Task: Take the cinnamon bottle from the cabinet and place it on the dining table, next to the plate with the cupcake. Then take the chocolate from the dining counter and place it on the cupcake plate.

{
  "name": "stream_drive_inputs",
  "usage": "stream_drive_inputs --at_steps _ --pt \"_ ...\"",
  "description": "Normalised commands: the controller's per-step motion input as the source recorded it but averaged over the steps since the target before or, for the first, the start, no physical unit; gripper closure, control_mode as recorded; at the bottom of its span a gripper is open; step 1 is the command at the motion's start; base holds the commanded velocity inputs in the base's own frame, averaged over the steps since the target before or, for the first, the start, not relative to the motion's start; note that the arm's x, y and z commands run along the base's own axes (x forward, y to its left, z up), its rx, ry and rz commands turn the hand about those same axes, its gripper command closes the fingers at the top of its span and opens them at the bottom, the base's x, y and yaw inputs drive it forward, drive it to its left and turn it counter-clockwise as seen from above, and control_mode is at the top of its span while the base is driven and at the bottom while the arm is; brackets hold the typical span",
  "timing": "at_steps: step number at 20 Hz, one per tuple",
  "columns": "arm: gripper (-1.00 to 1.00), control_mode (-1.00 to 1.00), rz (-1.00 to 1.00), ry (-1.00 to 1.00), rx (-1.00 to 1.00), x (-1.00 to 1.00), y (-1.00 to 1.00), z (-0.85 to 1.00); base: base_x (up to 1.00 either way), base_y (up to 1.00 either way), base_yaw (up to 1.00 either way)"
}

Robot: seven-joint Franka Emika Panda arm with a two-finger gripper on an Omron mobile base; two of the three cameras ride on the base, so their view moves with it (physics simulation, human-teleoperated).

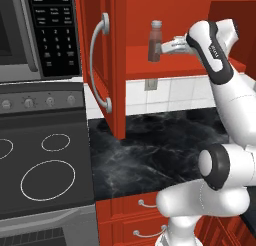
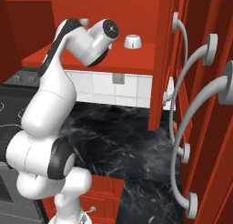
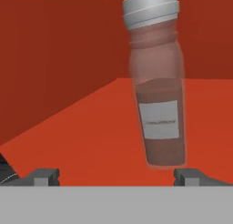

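While the gripper is held with its fingers wide apart at the front edge of the cabinet shelf, nothing is gripped yet. Just beyond, the cinnamon bottle stands on that shelf; every step is judged to remain.

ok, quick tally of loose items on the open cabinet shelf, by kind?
cinnamon bottle: 1, upright on the red shelf, the open hand reaching toward it
small white cup: 1, on the same shelf
total: 2
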Motion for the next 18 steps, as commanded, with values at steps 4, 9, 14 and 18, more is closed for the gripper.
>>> stream_drive_inputs --at_steps 4,9,14,18 --pt "-1.00 -1.00 0.02 0.00 0.00 0.21 0.04 -0.01 0.00 0.00 0.00" --pt "-1.00 -1.00 0.00 0.00 0.00 0.20 0.08 -0.02 0.00 0.00 0.00" --pt "-1.00 -1.00 0.00 0.00 0.00 0.22 0.03 -0.05 0.00 0.00 0.00" --pt "-1.00 -1.00 0.00 0.00 0.00 0.22 0.00 -0.09 0.00 0.00 0.00"
